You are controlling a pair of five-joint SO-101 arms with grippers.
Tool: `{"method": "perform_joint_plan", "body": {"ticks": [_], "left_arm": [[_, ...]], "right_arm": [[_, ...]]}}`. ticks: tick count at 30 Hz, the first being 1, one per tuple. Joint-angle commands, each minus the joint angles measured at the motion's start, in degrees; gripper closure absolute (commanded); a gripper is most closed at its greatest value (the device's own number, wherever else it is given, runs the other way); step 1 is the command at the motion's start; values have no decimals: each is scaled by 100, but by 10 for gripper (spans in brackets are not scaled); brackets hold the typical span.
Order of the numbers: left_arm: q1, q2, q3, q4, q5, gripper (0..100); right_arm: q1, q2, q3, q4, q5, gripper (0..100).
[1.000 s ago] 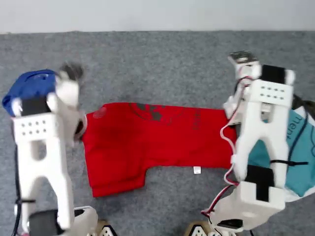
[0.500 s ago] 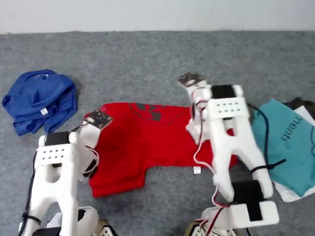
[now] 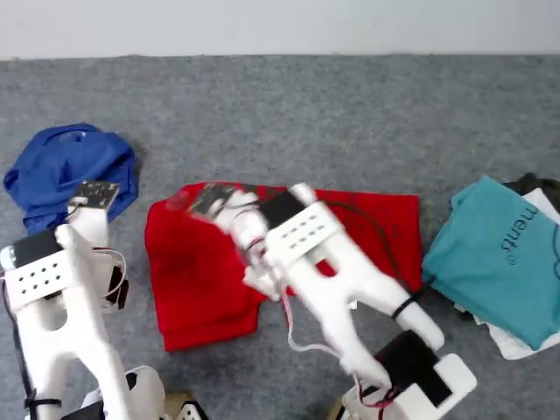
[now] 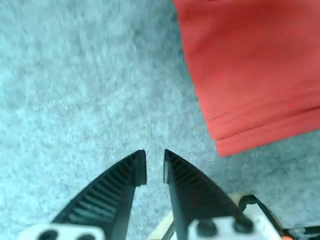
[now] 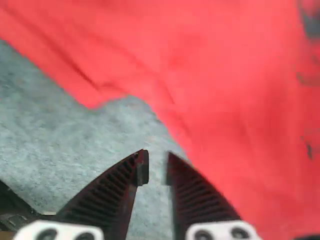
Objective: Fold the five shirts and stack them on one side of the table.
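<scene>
Right gripper [image 5: 155, 167] hung low over the near edge of the red shirt [image 5: 225, 100]. Its fingers were drawn all but together with only a sliver of carpet [image 5: 60, 130] showing between them, and they clamped on nothing. Red cloth spread ahead of the fingertips and off to one side, with bare carpet on the other. The left gripper [image 4: 154, 165] was likewise nearly closed and empty. It sat over carpet, with a corner of the red shirt just ahead and to the side but not touching it.

From above, the red shirt lay flat under the right arm, with one sleeve sticking out toward the arm bases. The blue shirt [image 3: 70, 171] sat crumpled close to the left arm's tip, on the side away from the red one. The teal shirt [image 3: 490, 254] lay folded right beside the red shirt, on top of other cloth.

The red shirt looked light and limp, with no stiffness to hold a shape. It would probably sag and bunch from any single pinch. On the rough carpet it would likely drag rather than slide, so pulling it flat along the surface might wrinkle it.

The hems and corners seemed the best places to take hold, being thicker and lying at the edge, where a lower finger could slip under. Two corners taken at once, one per gripper, would probably keep a fold line straight. The fingers would have to part first.
</scene>
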Motion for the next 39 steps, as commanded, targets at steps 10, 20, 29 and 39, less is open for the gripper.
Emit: {"method": "perform_joint_plan", "body": {"ticks": [10, 20, 29, 39], "left_arm": [[-615, -141, -277, -158, 79, 929], [-2136, -141, -1675, -62, 501, 928], [-2145, -132, -1763, 132, 536, 928], [-2136, -132, -1745, 132, 536, 928]], "right_arm": [[-848, -242, -26, -831, 53, 980], [-1956, 1754, -1925, -251, -281, 979], [-2651, 3486, -4413, 778, -325, 874], [-3011, 3952, -4862, 629, -484, 909]]}}
